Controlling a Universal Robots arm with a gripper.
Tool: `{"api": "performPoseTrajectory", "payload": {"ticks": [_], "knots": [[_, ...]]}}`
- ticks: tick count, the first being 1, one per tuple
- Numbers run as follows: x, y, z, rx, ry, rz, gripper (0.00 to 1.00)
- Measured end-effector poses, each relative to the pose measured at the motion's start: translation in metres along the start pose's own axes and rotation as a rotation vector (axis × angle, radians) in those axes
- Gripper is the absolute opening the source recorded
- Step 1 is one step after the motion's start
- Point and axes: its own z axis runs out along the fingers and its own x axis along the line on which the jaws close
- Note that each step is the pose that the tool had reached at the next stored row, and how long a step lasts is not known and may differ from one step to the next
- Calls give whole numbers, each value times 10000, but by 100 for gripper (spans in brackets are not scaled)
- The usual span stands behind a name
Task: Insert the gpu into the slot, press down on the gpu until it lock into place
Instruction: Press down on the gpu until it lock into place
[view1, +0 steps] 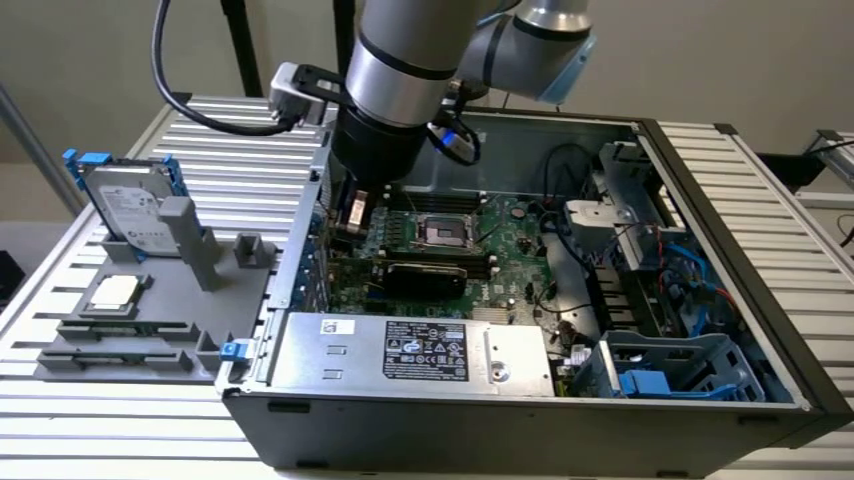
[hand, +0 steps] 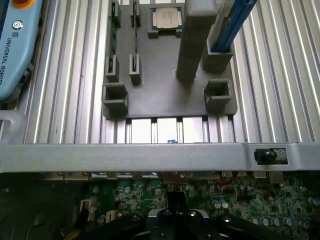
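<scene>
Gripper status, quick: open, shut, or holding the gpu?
Gripper: shut. It sits low over the green motherboard inside the computer case; it is not holding the gpu.

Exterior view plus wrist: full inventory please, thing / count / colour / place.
Computer case: 1, dark grey, open, on the slatted table.
Motherboard: 1, green, inside the case.
gpu: 1, black, lying across the motherboard.
Power supply: 1, silver with a label, at the case's near edge.
Parts holder: 1, grey, on the exterior view's left.
Hard drive: 1, silver, upright in the holder.
CPU chip: 1, silver, on the holder.
Arm: 1, grey, reaching into the case.
</scene>
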Motion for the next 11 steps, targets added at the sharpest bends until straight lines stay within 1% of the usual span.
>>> {"api": "performPoseTrajectory", "payload": {"ticks": [4,5,7,10,11], "knots": [[0,-1,2,-230,-9,42,11],[0,0,2,-279,-11,61,11],[0,0,1,-330,-21,105,11],[0,-1,2,-383,-39,159,11],[0,-3,2,-411,-44,176,11]]}}
